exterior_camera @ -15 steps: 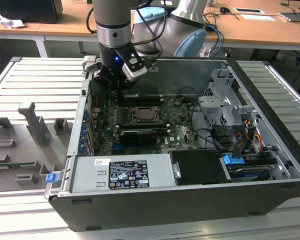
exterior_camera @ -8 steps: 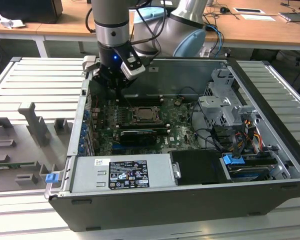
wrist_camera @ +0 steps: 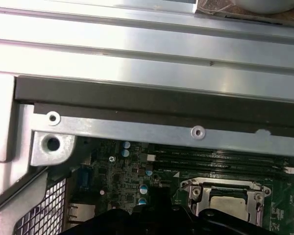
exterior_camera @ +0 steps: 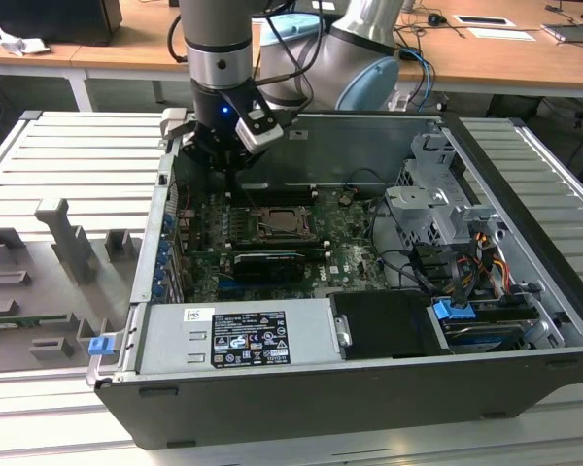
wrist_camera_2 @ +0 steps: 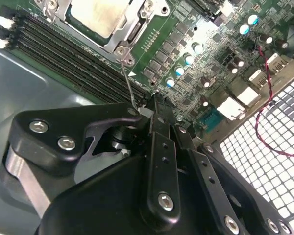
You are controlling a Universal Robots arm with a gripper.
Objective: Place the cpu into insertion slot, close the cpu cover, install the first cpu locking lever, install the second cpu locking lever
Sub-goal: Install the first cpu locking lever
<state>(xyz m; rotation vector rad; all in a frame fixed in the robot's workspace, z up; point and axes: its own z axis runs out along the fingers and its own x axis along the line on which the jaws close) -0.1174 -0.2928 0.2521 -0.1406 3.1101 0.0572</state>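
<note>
Pincer (exterior_camera: 231, 183) in open case (exterior_camera: 272, 398) on ribbed table (exterior_camera: 68, 165); wooden desks (exterior_camera: 505, 53) behind.

An open computer case (exterior_camera: 272, 408) is lying on the slatted metal surface (exterior_camera: 78, 146). Grey fixture blocks (exterior_camera: 68, 243) are standing toward the surface's edge at the exterior view's left, with a blue clip (exterior_camera: 99, 344) just beside the case's corner. Inside, a labelled power supply (exterior_camera: 238, 335) is sitting along the case's near wall, and a drive cage (exterior_camera: 432, 209) with coloured cables (exterior_camera: 491, 260) is occupying its corner at the exterior view's right. Long black memory slots (wrist_camera_2: 63, 49) are running across the green board (wrist_camera_2: 206, 63).
</note>
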